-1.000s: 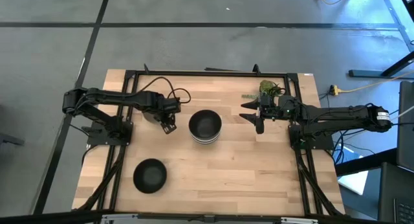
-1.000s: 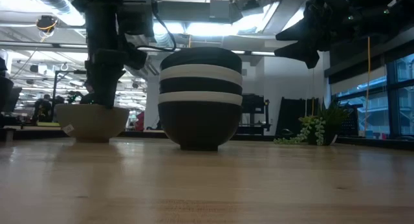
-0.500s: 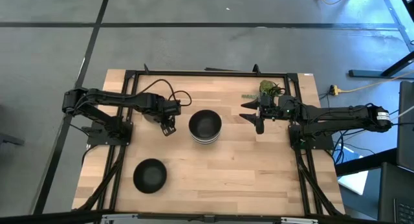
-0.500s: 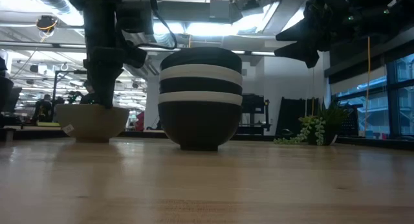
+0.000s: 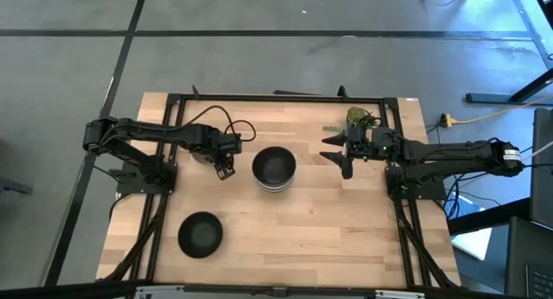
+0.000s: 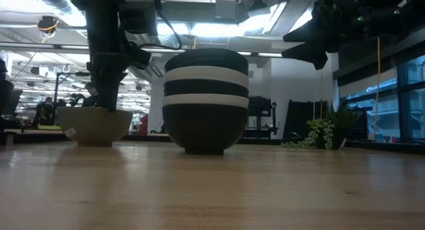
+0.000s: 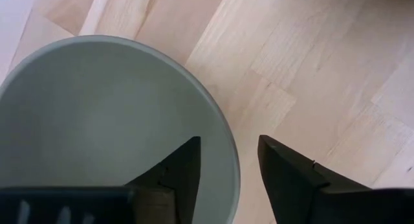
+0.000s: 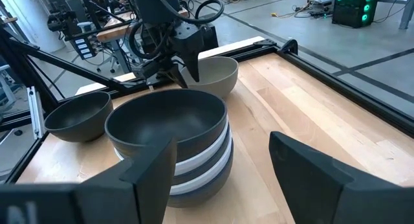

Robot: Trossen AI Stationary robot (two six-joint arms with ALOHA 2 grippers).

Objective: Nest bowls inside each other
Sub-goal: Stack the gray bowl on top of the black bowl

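Observation:
A stack of several nested bowls [image 5: 275, 169], black and white in turn with a black one on top [image 8: 168, 140], rests by its foot on the table's middle [image 6: 206, 100]. A grey-green bowl [image 5: 200, 154] stands to its left. A single black bowl [image 5: 200, 234] sits toward the near left. My left gripper [image 5: 225, 168] is open and points down at the grey-green bowl [image 7: 97, 120]; one finger [image 7: 181, 169] is inside, the other [image 7: 284, 175] outside, with the rim [image 7: 226, 146] between them untouched. My right gripper [image 5: 344, 156] hovers open, right of the stack.
A green plant sprig [image 5: 359, 117] lies at the far right of the table, behind my right gripper. A black frame [image 5: 276, 98] runs along the table's edges. Bare wood lies in the near middle and near right [image 5: 337, 238]. The room shows beyond the far edge.

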